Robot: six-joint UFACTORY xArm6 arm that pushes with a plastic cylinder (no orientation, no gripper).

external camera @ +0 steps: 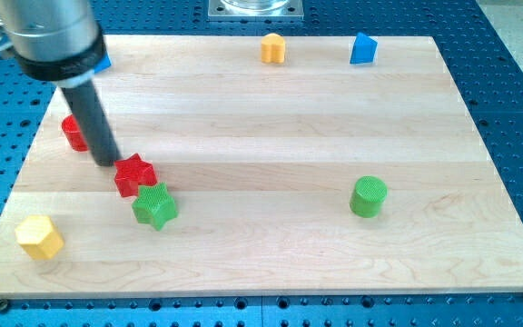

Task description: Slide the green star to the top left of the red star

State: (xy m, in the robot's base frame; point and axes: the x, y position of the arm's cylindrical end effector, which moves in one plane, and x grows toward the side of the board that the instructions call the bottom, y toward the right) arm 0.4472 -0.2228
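Observation:
The green star [155,206] lies on the wooden board at the view's lower left. The red star [134,174] sits just above and left of it, and the two touch. My tip [107,162] is at the red star's upper left edge, close to it or touching it. The dark rod rises from there toward the view's top left. The tip is apart from the green star, with the red star between them.
A red block [73,133] sits partly behind the rod. A yellow block [40,237] is at the lower left. A green cylinder [369,196] is at the right. An orange block [272,48] and a blue block [362,49] are at the top. Another blue block [103,63] peeks out behind the arm.

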